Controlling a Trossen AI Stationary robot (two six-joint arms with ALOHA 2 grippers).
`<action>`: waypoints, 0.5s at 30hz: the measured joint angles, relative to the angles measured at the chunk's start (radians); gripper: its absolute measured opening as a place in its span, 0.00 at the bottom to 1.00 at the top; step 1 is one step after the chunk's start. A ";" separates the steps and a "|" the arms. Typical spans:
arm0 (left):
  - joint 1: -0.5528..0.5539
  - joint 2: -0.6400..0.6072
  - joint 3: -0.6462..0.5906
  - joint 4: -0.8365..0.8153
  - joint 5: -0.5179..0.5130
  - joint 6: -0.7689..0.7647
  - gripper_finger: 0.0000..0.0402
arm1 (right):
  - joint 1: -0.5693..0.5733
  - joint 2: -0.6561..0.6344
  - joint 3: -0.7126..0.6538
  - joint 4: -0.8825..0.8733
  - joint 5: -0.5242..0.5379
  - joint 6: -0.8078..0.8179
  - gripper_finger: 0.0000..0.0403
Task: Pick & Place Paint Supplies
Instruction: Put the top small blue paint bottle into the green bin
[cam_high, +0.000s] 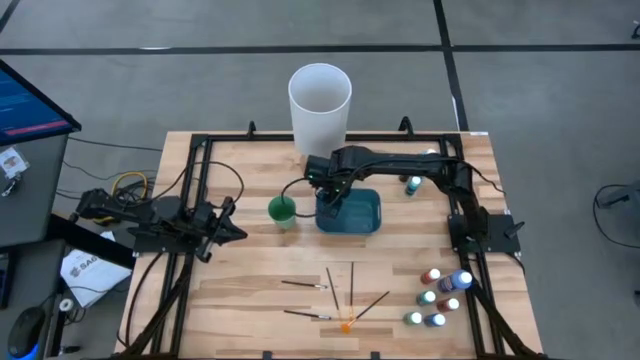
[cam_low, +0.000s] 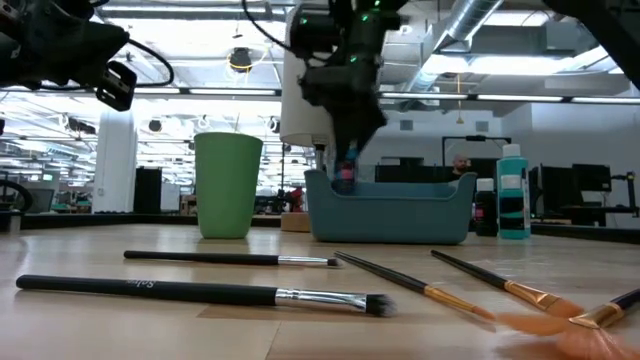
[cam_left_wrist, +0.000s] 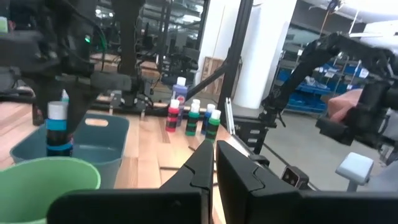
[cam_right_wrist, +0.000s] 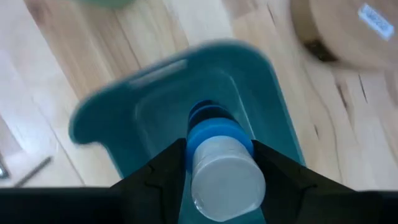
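Right gripper (cam_right_wrist: 214, 163) was closed around a blue paint bottle (cam_right_wrist: 219, 158), held upright over the teal bin (cam_high: 362, 215) at mid-table. Left gripper (cam_left_wrist: 214, 177), fingers together and empty, was parked at the left.

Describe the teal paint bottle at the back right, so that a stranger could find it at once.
Start at the blue bin in the middle of the table, where the right gripper holds a blue bottle. Just past the bin's right side stands the bottle, teal with a pale cap, a dark one close beside it. Most other loose bottles cluster at the near right corner.
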 joint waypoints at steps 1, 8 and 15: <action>0.000 0.000 0.000 0.000 0.000 0.000 0.02 | 0.002 0.009 0.001 0.017 -0.010 0.000 0.39; 0.000 0.017 0.000 0.002 0.000 0.000 0.02 | -0.002 0.027 -0.002 0.016 -0.023 -0.008 0.38; 0.000 0.045 0.000 0.016 0.000 0.000 0.02 | -0.003 0.063 -0.004 0.023 -0.043 -0.024 0.40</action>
